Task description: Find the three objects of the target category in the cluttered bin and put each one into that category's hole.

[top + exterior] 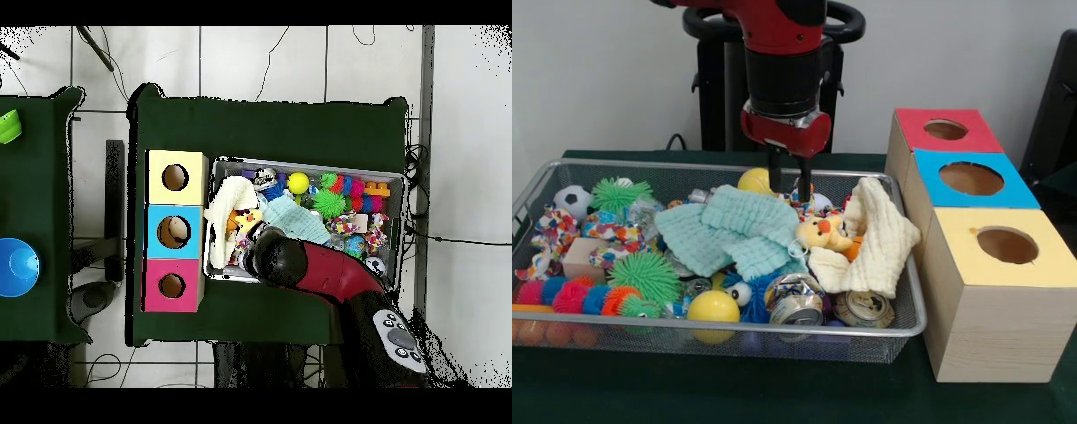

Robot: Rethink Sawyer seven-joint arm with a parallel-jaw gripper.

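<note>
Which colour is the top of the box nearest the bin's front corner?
Yellow box top, best seen in the front view.

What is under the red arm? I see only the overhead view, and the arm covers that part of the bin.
Observer: The gripper hangs open and empty, its tips just above the far edge of a mint green knitted cloth.
Operator: Is anything close to those tips?
Observer: A yellow ball lies right beside them, by the far rim of the wire mesh bin.
</note>
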